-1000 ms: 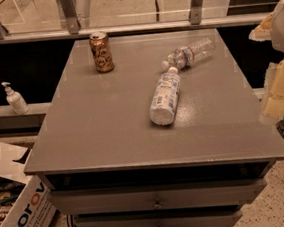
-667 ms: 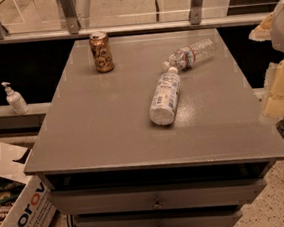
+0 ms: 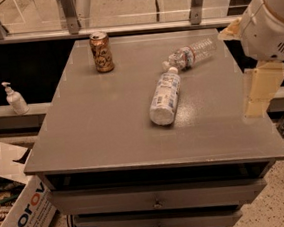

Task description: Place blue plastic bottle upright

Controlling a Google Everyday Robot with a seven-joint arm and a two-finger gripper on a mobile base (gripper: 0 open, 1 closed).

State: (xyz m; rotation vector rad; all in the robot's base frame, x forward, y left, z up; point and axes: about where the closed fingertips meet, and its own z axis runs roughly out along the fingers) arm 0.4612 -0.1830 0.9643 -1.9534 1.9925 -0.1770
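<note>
The blue plastic bottle (image 3: pixel 164 97) lies on its side near the middle of the grey table (image 3: pixel 99 139). It is clear, with a pale blue-and-white label, and its white cap points to the table's far side. My gripper (image 3: pixel 261 90) is a cream part hanging below the white arm (image 3: pixel 269 23) at the table's right edge. It is well to the right of the bottle, apart from it, and holds nothing that I can see.
A smaller crinkled clear bottle (image 3: pixel 192 55) with a red band lies just beyond the blue bottle's cap. A brown can (image 3: pixel 101 51) stands upright at the far left. A soap dispenser (image 3: pixel 15 99) and a cardboard box (image 3: pixel 19 218) are off the table's left side. Drawers (image 3: pixel 155 202) are below.
The arm and gripper have shifted a little to the left, toward the table's right edge. The bottles and the can have not moved.
</note>
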